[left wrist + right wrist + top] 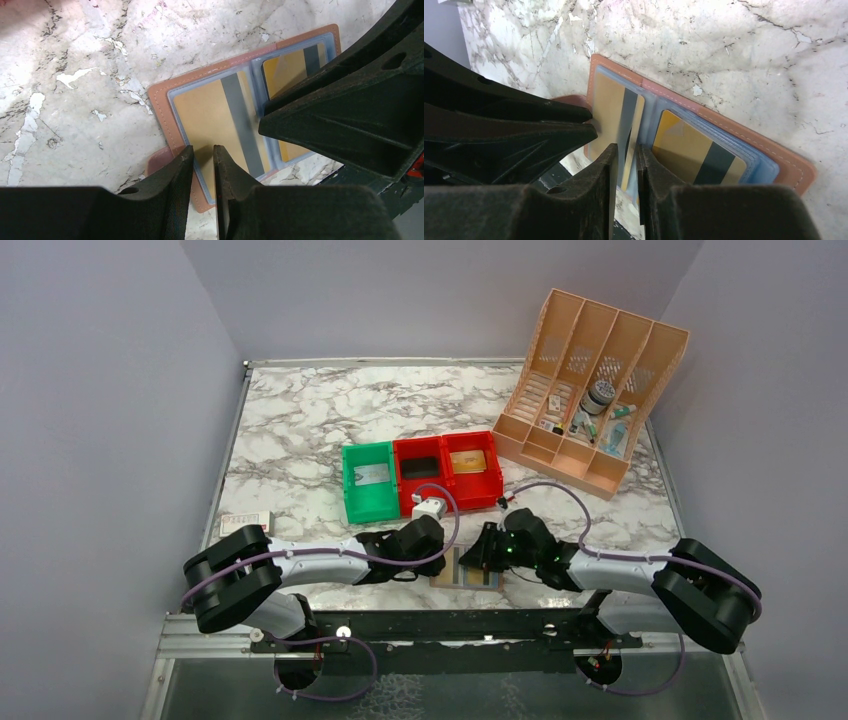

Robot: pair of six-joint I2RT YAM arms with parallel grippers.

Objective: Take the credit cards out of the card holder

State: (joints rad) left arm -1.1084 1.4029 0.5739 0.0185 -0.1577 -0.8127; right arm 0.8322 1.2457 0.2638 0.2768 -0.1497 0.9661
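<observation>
Right pincer (slim gap) over card holder's middle.

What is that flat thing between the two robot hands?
The open card holder lies between the left gripper and the right gripper. It has yellow credit cards in its clear pockets. The wrist views show this best.

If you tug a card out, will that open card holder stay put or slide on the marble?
The card holder looks thin and light on the smooth marble table, so it would probably slide. Its clear pockets look soft and may lift too.
</observation>
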